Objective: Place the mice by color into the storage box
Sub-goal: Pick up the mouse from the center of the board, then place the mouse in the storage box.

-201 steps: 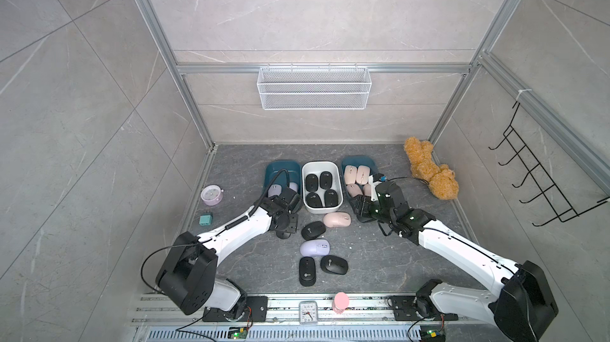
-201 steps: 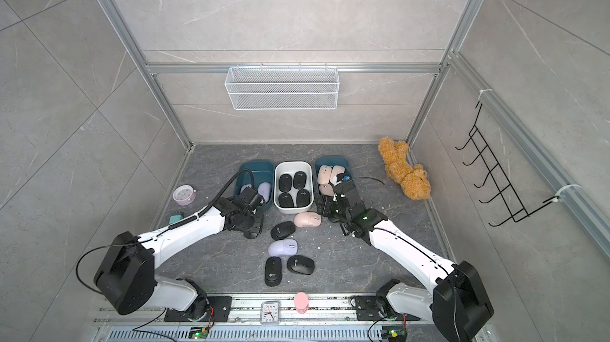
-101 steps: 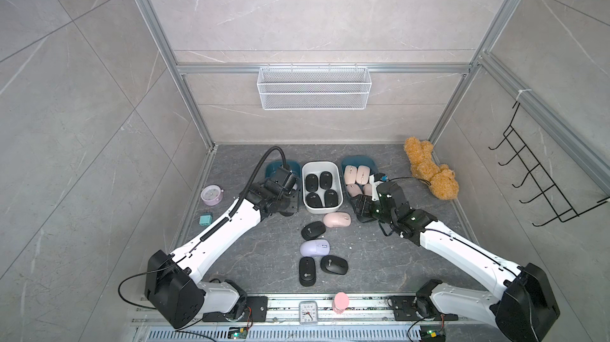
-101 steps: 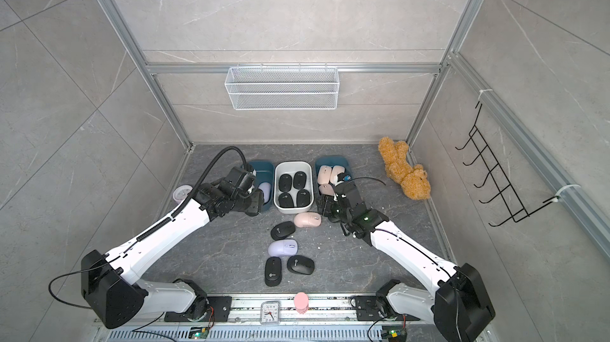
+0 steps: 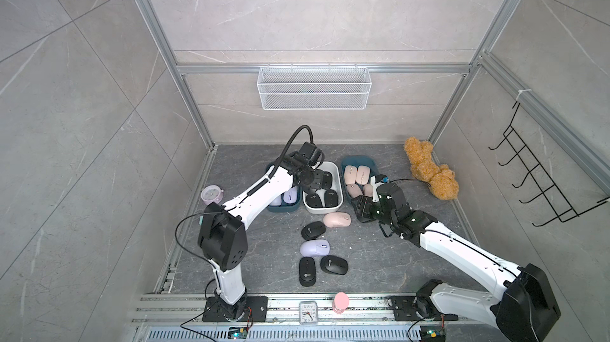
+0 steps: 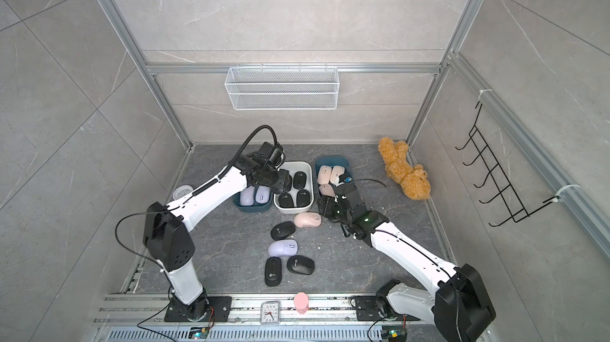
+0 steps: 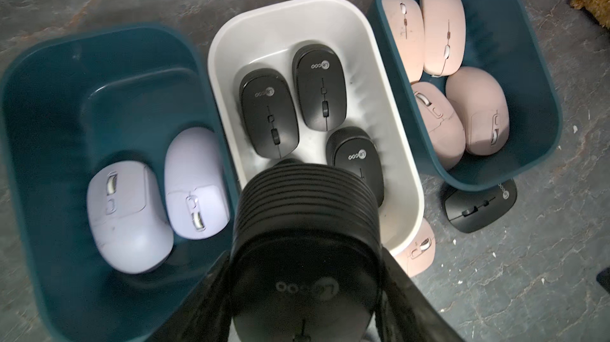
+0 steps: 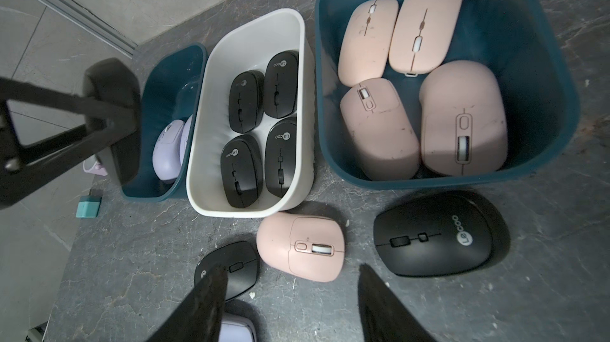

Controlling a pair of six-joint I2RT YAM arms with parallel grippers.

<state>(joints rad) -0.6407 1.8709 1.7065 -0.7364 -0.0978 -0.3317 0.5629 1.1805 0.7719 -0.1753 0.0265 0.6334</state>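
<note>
My left gripper (image 7: 305, 277) is shut on a black mouse (image 7: 303, 257) and hangs over the white box (image 5: 340, 175), which holds several black mice. The left teal box (image 7: 49, 99) holds two lilac mice, the right teal box (image 5: 359, 160) several pink ones. My right gripper (image 8: 292, 294) is open and empty, well above the floor in front of the right teal box. Close to it lie a pink mouse (image 8: 300, 246) and a black mouse (image 8: 442, 241). A lilac mouse (image 5: 315, 247) and three more black mice (image 5: 313, 230) lie nearer the front.
A brown teddy bear (image 5: 429, 172) lies at the back right. A round pink alarm clock (image 5: 211, 194) and a small teal block (image 8: 88, 208) sit by the left wall. A white clock (image 5: 307, 312) and a pink object (image 5: 341, 302) stand on the front rail.
My left arm has risen from the floor near the left teal box and swung over the white box with the black mouse. The right arm has barely moved.
</note>
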